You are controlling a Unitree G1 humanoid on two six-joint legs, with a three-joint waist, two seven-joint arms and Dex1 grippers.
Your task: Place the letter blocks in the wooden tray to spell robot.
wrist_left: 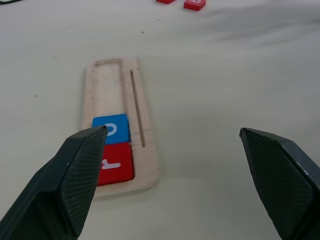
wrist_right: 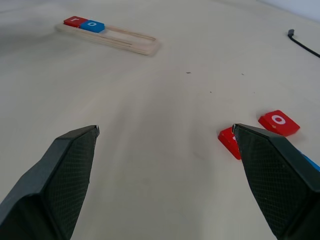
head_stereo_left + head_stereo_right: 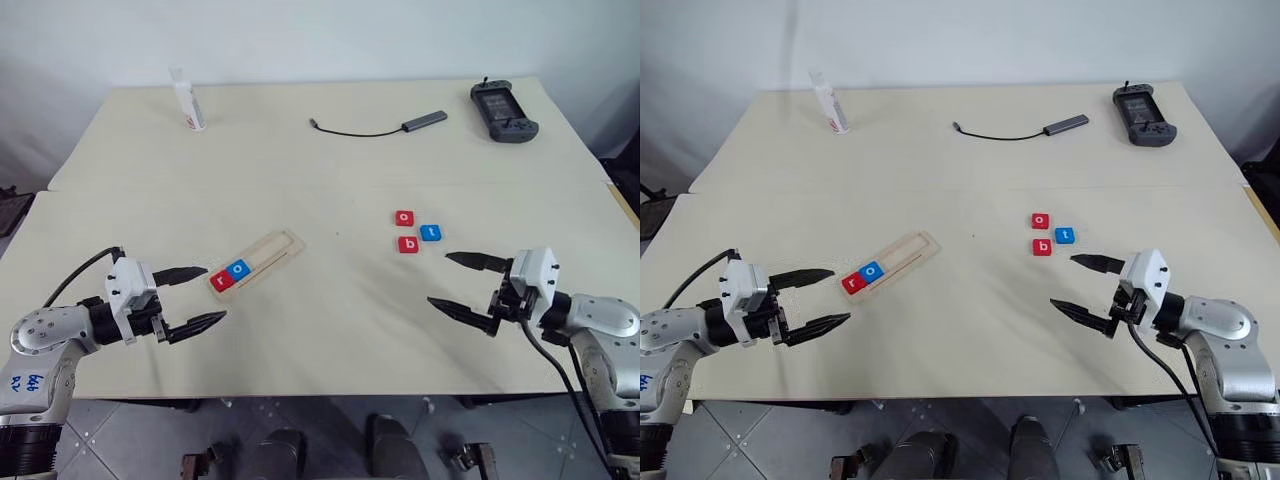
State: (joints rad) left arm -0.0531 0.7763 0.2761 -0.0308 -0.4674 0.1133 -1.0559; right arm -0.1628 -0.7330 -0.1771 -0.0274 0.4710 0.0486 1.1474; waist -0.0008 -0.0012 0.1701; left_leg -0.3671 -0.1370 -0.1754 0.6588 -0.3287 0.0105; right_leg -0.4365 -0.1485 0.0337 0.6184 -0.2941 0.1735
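Holding two glossy square letter blocks (image 3: 230, 275), the grooved wooden tray (image 3: 272, 250) lies beside spread black fingers (image 3: 192, 272).

Five letter blocks (image 3: 404, 218), one wooden tray (image 3: 275, 252), one bottle (image 3: 188, 101), one cable adapter (image 3: 424, 120), one controller (image 3: 504, 111).

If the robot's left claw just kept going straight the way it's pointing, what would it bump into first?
Most likely the wooden tray, at the end holding the red r block and blue o block. The open left gripper aims there, slightly downward; depth is hard to judge.
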